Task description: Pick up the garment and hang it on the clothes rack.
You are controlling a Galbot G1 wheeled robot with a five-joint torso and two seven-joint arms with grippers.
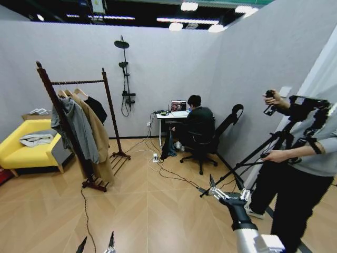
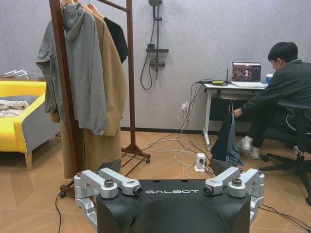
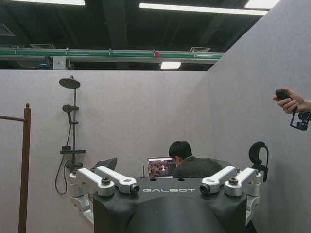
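The garment (image 1: pixel 169 145) is a dark blue cloth held up by the seated person's hand in front of the small desk at the back; it also shows as the garment (image 2: pixel 227 141) in the left wrist view, and no hanger can be made out. The clothes rack (image 1: pixel 79 82) stands at the left, dark reddish-brown, carrying a grey hooded top, a tan coat and a black jacket. Its upright (image 2: pixel 63 87) is well ahead and to the left of the left gripper (image 2: pixel 165 167). Low at the frame's bottom, the left gripper (image 1: pixel 96 243) is open and holds nothing. My right gripper (image 1: pixel 227 188) is raised at the lower right, open and holding nothing, facing the back wall as the right gripper (image 3: pixel 165 165).
A yellow sofa (image 1: pixel 26 150) sits left of the rack. A black shower stand (image 1: pixel 125 79) is on the back wall. A seated person, desk (image 1: pixel 171 115) and office chair (image 1: pixel 202 150) are behind; cables (image 1: pixel 168 171) cross the floor. A standing person with a tripod (image 1: pixel 263 153) is at the right.
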